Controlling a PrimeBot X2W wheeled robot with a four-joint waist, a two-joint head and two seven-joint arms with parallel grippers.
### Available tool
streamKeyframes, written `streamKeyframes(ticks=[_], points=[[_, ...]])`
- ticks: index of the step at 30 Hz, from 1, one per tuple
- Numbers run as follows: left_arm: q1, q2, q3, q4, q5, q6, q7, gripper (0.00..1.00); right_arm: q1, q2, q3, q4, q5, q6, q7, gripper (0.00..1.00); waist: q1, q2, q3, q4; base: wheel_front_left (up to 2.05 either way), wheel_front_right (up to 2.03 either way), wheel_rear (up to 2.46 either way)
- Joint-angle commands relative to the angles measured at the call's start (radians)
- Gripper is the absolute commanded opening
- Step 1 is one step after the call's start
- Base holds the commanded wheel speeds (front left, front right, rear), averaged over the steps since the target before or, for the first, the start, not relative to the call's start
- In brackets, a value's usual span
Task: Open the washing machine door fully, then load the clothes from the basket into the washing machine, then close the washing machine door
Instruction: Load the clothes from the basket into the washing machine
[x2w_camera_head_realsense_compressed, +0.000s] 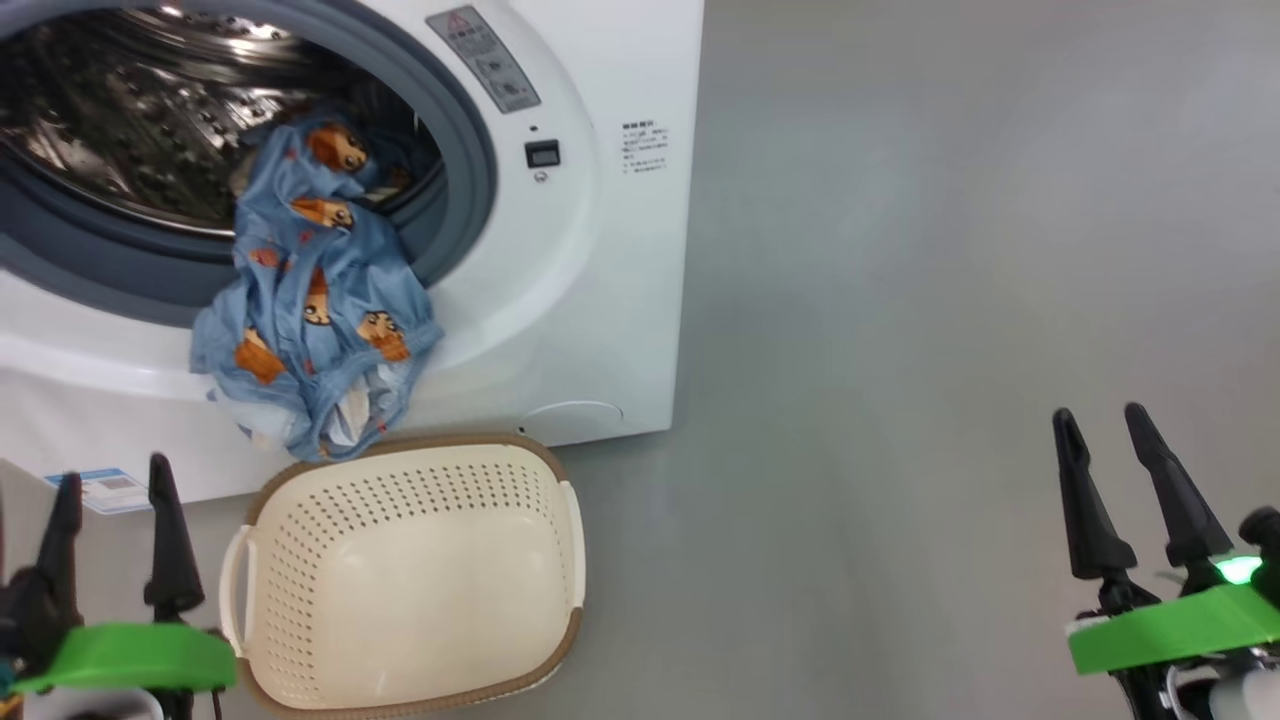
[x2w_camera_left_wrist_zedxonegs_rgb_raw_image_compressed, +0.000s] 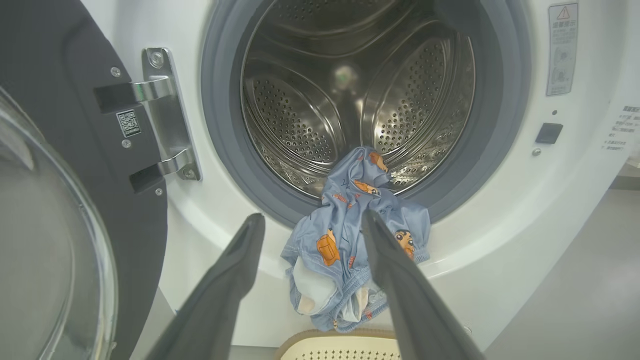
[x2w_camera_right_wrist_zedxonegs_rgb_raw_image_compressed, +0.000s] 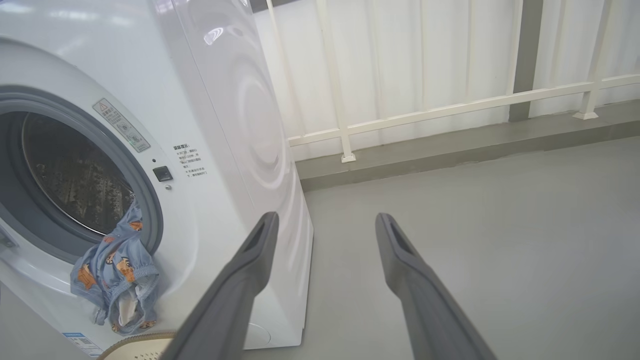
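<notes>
The white washing machine (x2w_camera_head_realsense_compressed: 600, 260) stands with its door (x2w_camera_left_wrist_zedxonegs_rgb_raw_image_compressed: 75, 210) swung open to the left. The blue bear-print clothes (x2w_camera_head_realsense_compressed: 320, 300) hang half out of the drum, over the grey gasket and down the front, just above the basket (x2w_camera_head_realsense_compressed: 410, 575). The same clothes (x2w_camera_left_wrist_zedxonegs_rgb_raw_image_compressed: 350, 240) show between the left fingers in the left wrist view, and the clothes (x2w_camera_right_wrist_zedxonegs_rgb_raw_image_compressed: 117, 272) also appear in the right wrist view. The cream basket on the floor holds nothing. My left gripper (x2w_camera_head_realsense_compressed: 115, 500) is open, low and left of the basket. My right gripper (x2w_camera_head_realsense_compressed: 1100, 430) is open, far to the right over bare floor.
Grey floor (x2w_camera_head_realsense_compressed: 950, 300) stretches to the right of the machine. A white railing (x2w_camera_right_wrist_zedxonegs_rgb_raw_image_compressed: 450, 107) and a low kerb run along the wall behind. The open door's glass bowl (x2w_camera_left_wrist_zedxonegs_rgb_raw_image_compressed: 45, 260) bulges close to the left arm.
</notes>
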Motion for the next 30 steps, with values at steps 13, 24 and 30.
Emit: streamKeyframes(ticks=[13, 24, 30], points=[[0.175, -0.007, 0.017, -0.144, -0.013, 0.000, -0.006, 1.00, 0.112, -0.029, -0.028, -0.033, 0.003, 0.006, -0.008, 1.00, 0.0000, 0.0000, -0.099, 0.044, 0.00, 0.00, 0.00], [0.210, -0.018, 0.021, -0.184, -0.013, 0.000, -0.006, 1.00, 0.117, -0.020, -0.034, -0.044, 0.000, 0.006, -0.008, 1.00, 0.0000, 0.0000, -0.090, 0.046, 0.00, 0.00, 0.00], [0.203, -0.021, 0.018, -0.180, -0.014, 0.000, -0.006, 1.00, 0.110, -0.019, -0.034, -0.046, -0.001, 0.006, -0.008, 1.00, 0.0000, 0.0000, -0.078, 0.048, 0.00, 0.00, 0.00]])
